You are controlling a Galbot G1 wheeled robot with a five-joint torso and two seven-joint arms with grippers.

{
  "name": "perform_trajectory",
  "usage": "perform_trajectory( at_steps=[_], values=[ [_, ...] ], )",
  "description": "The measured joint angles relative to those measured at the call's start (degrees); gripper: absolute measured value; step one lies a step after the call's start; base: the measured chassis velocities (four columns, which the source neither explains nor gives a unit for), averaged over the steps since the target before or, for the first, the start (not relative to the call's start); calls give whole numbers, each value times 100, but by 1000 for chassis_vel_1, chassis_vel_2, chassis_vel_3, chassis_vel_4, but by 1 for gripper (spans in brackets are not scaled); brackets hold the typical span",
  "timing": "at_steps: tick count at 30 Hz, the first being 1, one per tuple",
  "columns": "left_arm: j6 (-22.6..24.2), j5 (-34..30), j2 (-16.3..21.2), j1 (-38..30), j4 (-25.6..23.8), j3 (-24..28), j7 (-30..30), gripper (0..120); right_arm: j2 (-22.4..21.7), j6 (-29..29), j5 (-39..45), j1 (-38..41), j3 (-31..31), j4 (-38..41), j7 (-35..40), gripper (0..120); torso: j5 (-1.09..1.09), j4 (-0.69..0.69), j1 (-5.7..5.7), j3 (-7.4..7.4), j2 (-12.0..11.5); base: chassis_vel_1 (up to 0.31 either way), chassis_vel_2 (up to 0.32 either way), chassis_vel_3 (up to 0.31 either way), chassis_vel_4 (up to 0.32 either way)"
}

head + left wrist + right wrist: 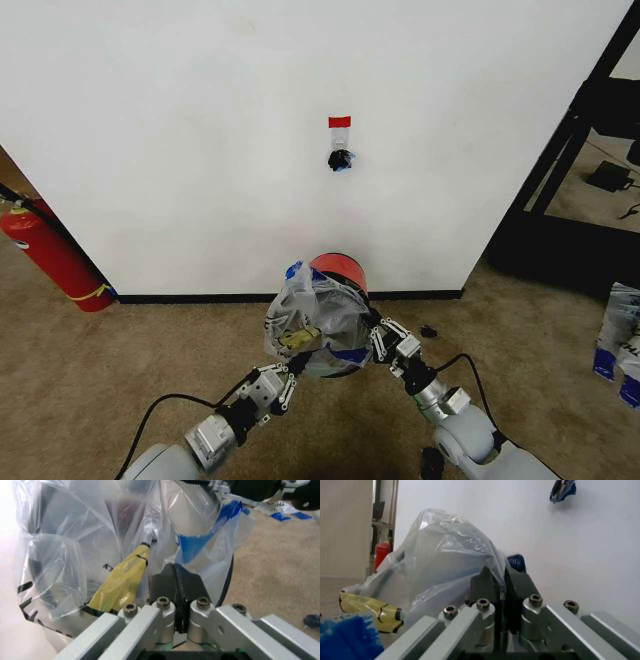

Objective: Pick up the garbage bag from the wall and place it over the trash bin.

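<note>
Translucent white plastic drapes the trash bin (338, 275) at the foot of the wall (200, 120): the garbage bag (310, 320), off its black hook (340, 158), is held by the right gripper (378, 335), clamped shut on a pinch of film, while the left gripper is shut on nothing. The placing step looks nearly done; next the bag's mouth likely needs drawing down around the rim.

garbage bag (310, 320) — thin glossy plastic | wall (200, 150) — smooth matt | carpet (90, 380) — rough
</note>
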Motion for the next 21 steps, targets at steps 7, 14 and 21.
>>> perform_trajectory(
  at_steps=[7,14,21],
  values=[
    [-29,86,-9,-19,22,-13,16,19,0,-5,6,-34,3,9,0,1,0,0,0,0,0,0,0,0,0],
    [-36,92,-9,-22,-3,-15,26,25,-1,-12,13,-38,7,9,-2,1,0,0,0,0,0,0,0,0,0],
    [-40,102,-42,-68,80,27,31,11,5,-28,52,-47,-1,66,-3,1,0,0,0,0,0,0,0,0,0]
  ],
)
